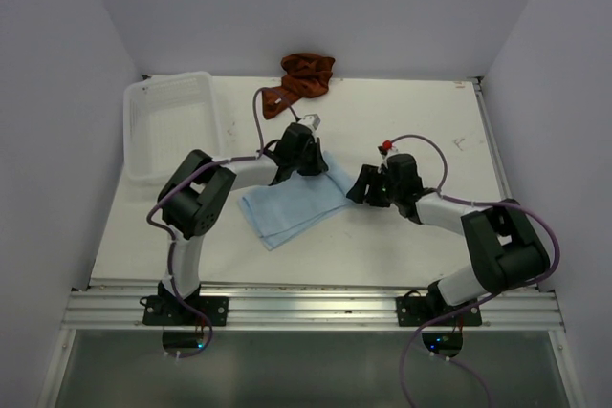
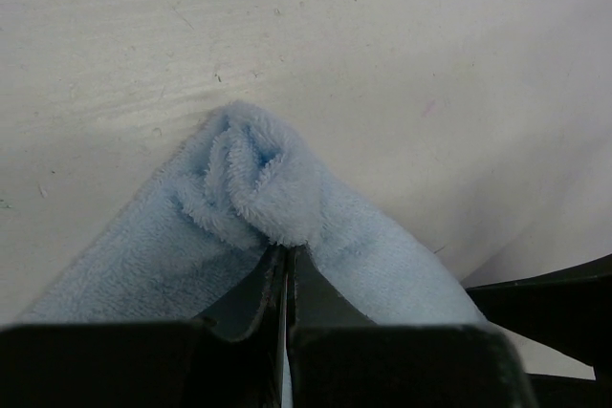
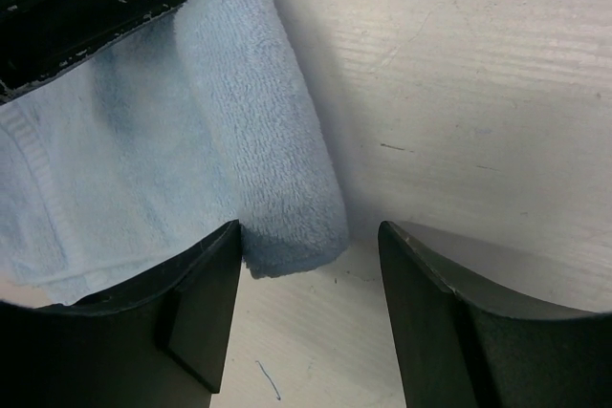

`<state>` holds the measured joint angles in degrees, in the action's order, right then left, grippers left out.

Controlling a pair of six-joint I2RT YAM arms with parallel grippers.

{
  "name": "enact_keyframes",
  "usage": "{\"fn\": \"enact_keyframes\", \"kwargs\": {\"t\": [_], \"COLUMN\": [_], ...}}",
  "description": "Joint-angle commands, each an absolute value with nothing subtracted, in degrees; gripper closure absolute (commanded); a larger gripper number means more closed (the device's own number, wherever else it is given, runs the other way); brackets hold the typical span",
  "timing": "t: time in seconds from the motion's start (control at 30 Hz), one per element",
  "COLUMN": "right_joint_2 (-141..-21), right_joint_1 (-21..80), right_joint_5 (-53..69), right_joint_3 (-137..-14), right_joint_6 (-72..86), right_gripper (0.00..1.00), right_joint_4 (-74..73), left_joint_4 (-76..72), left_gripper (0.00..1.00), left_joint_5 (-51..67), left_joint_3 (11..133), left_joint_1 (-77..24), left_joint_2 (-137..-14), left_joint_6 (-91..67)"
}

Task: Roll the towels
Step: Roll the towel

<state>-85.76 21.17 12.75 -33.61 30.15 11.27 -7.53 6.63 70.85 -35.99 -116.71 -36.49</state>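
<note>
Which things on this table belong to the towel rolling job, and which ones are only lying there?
Job: light blue soft cloth towel; crumpled rust-brown cloth towel at the far edge; left tool, shut on the blue towel; right tool, open at its folded edge.
Lying about: white plastic mesh basket, far left.

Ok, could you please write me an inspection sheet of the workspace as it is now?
Surface: white table, scuffed with small marks.
Job's things: blue towel flat at centre, one edge rolled; rust towel crumpled at far edge.
Clutter: white mesh basket at far left.
Grippers: left hand shut on blue towel's bunched corner; right hand open, straddling the rolled end.
Cables: purple cable along each arm, looping above the table.
Surroundings: white walls; metal rail at near edge.
</note>
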Motion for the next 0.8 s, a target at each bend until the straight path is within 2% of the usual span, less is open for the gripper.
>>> {"fn": "enact_keyframes", "kwargs": {"t": [0.0,0.27,0.53,0.77], "right_joint_2": [-84.6,-87.0,-92.5,-94.2], "right_joint_1": [19.3,15.2,13.9,14.7], "right_joint_5": [16.2,25.7,28.0,29.0], "right_joint_3": [-35.2,-35.4,-37.2,-35.6], "right_joint_6": [31.6,33.9,34.2,33.4], "right_gripper": [0.38,0.4,0.52,0.54], "right_joint_4": [13.6,20.4,22.1,23.7], "left_joint_4": [-7.2,-7.3,-7.5,-7.3], "left_gripper": [1.0,1.0,1.0,1.0], "left_joint_5": [5.1,5.3,5.4,5.2], "left_joint_3": [70.6,70.0,69.8,69.6], "left_joint_1": [-34.9,-34.5,-34.4,-34.5], "left_joint_2": [-113.8,-113.9,-114.0,-114.0], "left_joint_6": [-34.6,-34.5,-34.5,-34.3]}}
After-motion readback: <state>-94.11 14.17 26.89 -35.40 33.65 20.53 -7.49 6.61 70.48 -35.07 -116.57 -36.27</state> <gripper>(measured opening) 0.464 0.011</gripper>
